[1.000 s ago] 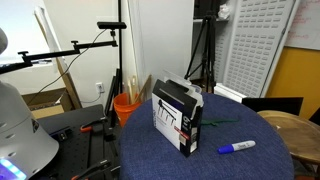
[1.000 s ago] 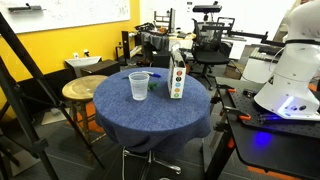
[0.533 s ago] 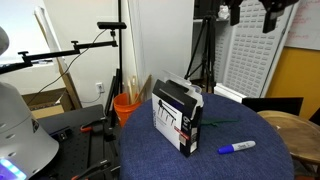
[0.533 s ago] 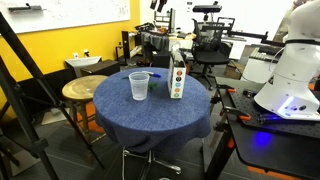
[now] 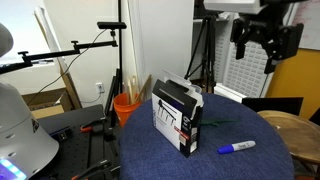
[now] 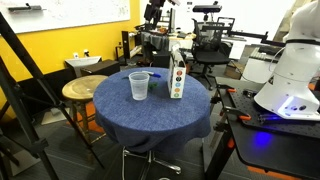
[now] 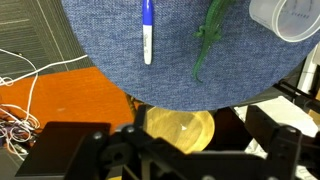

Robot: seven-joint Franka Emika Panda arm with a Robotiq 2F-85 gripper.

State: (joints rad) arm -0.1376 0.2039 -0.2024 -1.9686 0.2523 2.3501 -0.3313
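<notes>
Orange bucket [image 5: 126,108] holding wooden sticks stands on the floor beside the blue table [image 6: 150,122]; wooden stool [image 6: 82,90] just beside the table; white cables [image 7: 14,124] on the floor; black tripod [image 5: 204,52] behind.

Tablecloth [image 7: 100,60]: blue cloth, matt, with a fine woven texture. Marker pen [image 7: 148,30]: smooth plastic, white barrel with one blue end, slight gloss. Cup [image 7: 288,20]: thin, clear plastic, glossy. Carton [image 5: 178,118]: printed cardboard, semi-matt. Stool [image 7: 180,125]: varnished wooden seat, shiny.
</notes>
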